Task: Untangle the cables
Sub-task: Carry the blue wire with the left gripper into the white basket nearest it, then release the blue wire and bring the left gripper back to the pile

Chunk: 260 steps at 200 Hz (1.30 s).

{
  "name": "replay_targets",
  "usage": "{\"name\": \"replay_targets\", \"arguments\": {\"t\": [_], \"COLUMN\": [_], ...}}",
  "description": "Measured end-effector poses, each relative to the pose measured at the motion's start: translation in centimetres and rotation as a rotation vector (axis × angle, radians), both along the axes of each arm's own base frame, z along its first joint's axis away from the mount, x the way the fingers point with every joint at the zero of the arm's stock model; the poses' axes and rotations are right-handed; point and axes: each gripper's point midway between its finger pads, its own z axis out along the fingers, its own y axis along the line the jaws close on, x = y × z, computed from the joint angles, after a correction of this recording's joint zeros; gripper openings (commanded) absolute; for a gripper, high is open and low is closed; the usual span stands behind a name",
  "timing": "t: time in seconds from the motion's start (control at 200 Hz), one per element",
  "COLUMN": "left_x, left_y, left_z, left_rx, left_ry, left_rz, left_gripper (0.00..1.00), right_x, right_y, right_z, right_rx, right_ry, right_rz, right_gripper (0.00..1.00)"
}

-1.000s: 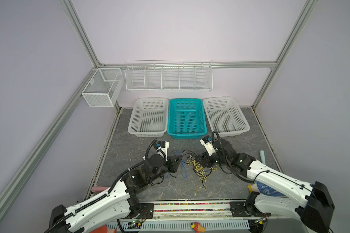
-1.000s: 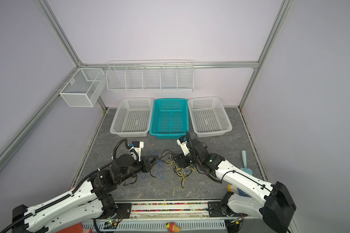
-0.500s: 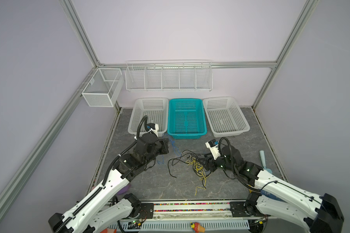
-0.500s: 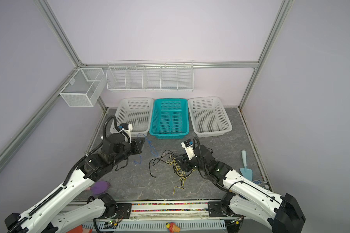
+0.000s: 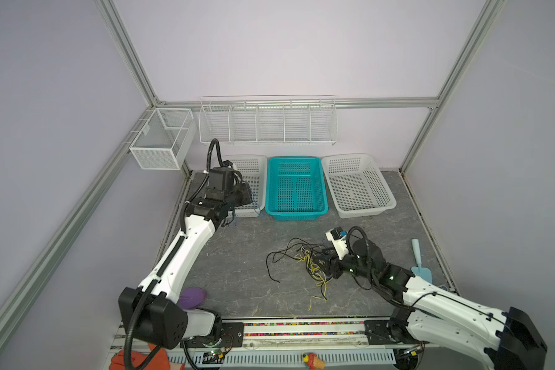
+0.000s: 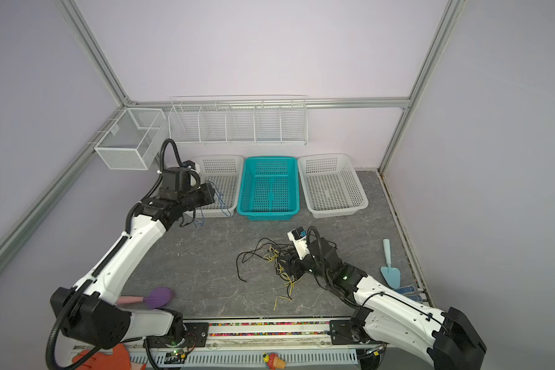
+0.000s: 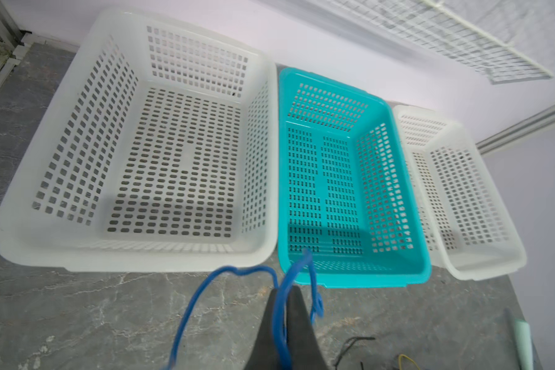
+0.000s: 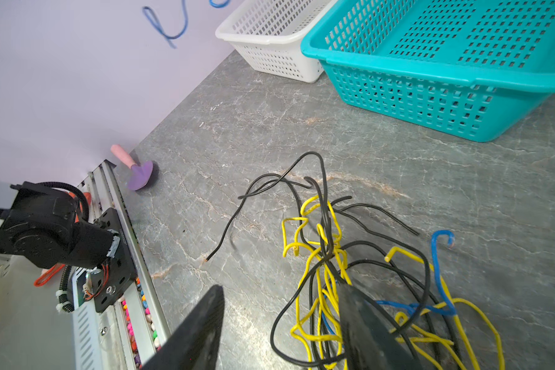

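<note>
Only label-ish thing here is a little white tag (image 5: 145, 129) on the mesh bin (image 5: 154, 158), and it's too small to read. The cables are thin, limp, kinky wires. Most of them sit in one tangle (image 8: 324, 250) on the grey marbled desk (image 5: 231, 275) in front of the teal basket (image 5: 297, 211). It's yellow and black strands knotted together with a short blue bit (image 8: 441, 266) mixed in. The right fingers (image 8: 366, 326) are spread apart and low at the heap, with one tip in among the strands, not pinching anything. The left fingers (image 7: 302, 339) are clenched on a separate blue cable (image 7: 189, 307), held up at the front corner of the left white basket (image 7: 135, 256). Its loops dangle right beside the teal one.
</note>
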Motion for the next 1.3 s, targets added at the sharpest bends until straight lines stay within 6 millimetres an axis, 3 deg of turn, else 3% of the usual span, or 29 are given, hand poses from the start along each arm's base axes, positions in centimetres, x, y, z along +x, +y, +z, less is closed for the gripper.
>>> {"name": "replay_targets", "arguments": {"t": [0.195,0.335,0.55,0.665,0.825,0.96,1.165,1.299], "left_x": [6.0,9.1,12.6,13.6,13.4,13.1,12.4,8.6], "left_y": [2.6,2.5,2.4,2.4,2.6,2.8,2.8,3.0], "left_z": [-4.0,-4.4,-4.6,-6.4,-9.4,-10.1,-9.3,-6.5], "left_rx": [0.017,0.042,0.085,0.105,0.137,0.149,0.145,0.088], "left_ry": [0.093,0.095,0.11,0.16,0.24,0.262,0.261,0.232], "left_rz": [0.073,0.083,0.089,0.092,0.092,0.094,0.089,0.1], "left_gripper": [0.0,0.02,0.08,0.14,0.2,0.28,0.45,0.57], "right_x": [-0.6,-0.7,-0.7,-0.8,-0.9,-1.0,-0.2,1.2], "right_y": [-0.1,-0.3,-0.5,-0.4,-0.3,-0.2,-0.5,-0.5], "right_z": [1.3,2.7,2.9,2.9,2.9,2.8,1.3,-0.5], "right_rx": [0.034,0.067,0.07,0.07,0.07,0.068,0.009,-0.091], "right_ry": [-0.045,-0.083,-0.095,-0.096,-0.096,-0.094,-0.077,-0.046], "right_rz": [0.004,-0.006,-0.015,-0.014,-0.01,-0.006,-0.045,-0.094], "right_gripper": [0.6,0.6,0.6,0.6,0.6,0.6,0.61,0.61]}}
